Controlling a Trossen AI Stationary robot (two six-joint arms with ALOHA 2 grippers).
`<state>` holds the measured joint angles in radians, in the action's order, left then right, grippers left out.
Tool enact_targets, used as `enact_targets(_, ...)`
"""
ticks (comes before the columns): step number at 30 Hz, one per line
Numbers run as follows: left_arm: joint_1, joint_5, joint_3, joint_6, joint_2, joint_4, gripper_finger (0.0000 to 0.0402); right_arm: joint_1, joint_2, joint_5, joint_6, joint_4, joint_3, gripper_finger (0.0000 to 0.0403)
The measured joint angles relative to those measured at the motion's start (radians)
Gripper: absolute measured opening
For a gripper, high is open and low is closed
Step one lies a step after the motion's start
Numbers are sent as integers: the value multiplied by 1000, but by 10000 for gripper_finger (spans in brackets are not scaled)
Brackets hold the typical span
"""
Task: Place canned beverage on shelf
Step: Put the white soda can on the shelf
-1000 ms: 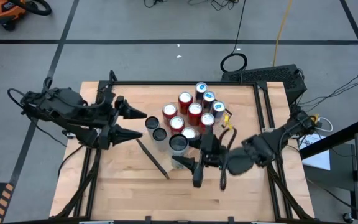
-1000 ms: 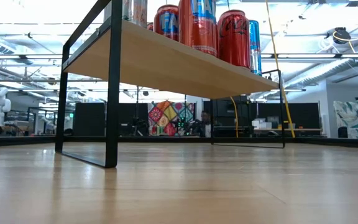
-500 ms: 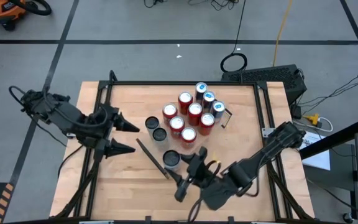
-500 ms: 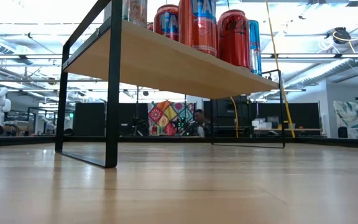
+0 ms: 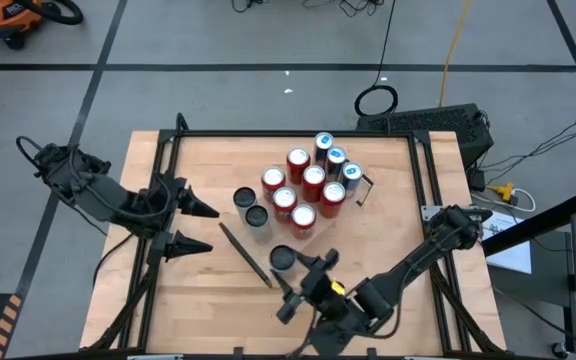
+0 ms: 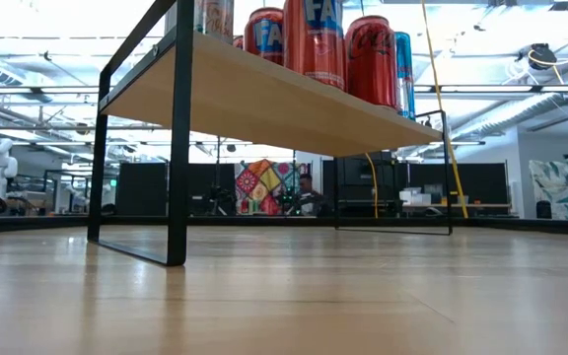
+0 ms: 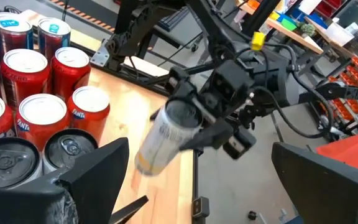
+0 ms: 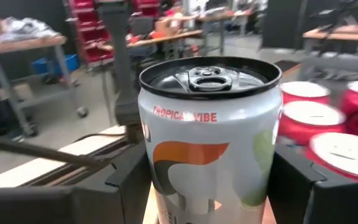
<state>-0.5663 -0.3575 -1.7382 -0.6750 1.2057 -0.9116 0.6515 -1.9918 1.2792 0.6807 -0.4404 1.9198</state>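
Note:
A white canned beverage with an orange mark and a dark top (image 8: 207, 137) hangs above the table's near middle (image 5: 282, 259), with my right gripper (image 5: 294, 278) shut on it. The shelf (image 6: 264, 99) is a light-wood board on black brackets (image 5: 245, 255). It carries several red and blue cans (image 5: 308, 180) and two dark-topped ones (image 5: 251, 207). My left gripper (image 5: 211, 230) stands open at the table's left, pointing toward the shelf, with nothing between its fingers. My right gripper pinches the white can's side wall (image 8: 157, 186) between its two fingers, one on each side of the body below the rim. The fingers (image 7: 211, 132) come about level from the table's near right and lie across the can. The can is lifted clear and leans.
The table's black frame (image 5: 298, 134) runs along its far edge and sides. Bare wood lies at the near left (image 5: 198, 310) and far right (image 5: 393, 170). A coiled cable (image 5: 376, 100) and a black stand (image 5: 438, 120) sit on the floor beyond the far edge.
My right gripper has gone down and toward the table's near edge with the white can, away from the cans on the shelf, and has turned. My left gripper has swung toward the table's near edge and drawn back a little toward its left edge, staying open.

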Motion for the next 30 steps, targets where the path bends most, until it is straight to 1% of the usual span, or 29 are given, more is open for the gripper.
enact_targets(2,0,0,0,0,0,-5,398,20,9,55,74,-84,1,223)
enact_targets(3,0,0,0,0,0,-11,398,27,15,59,112,-137,1,223)
enact_targets(7,0,0,0,0,0,-23,398,66,71,-11,267,-338,0,224)
enact_targets(9,0,0,0,1,0,-23,398,94,108,0,286,-372,0,224)
enact_targets(13,0,-1,0,3,2,-23,398,148,152,80,309,-432,2,224)
enact_targets(17,1,-20,0,7,12,-23,398,178,149,130,414,-487,1,224)
enact_targets(21,1,-34,0,7,26,-22,398,178,115,147,458,-473,0,224)
enact_targets(23,1,-41,0,7,35,-22,398,164,100,121,435,-446,-1,224)
enact_targets(27,5,-44,0,7,54,-22,398,122,107,-8,227,-362,-2,224)
enact_targets(30,11,-44,0,2,70,-22,398,110,154,-56,91,-357,-2,224)
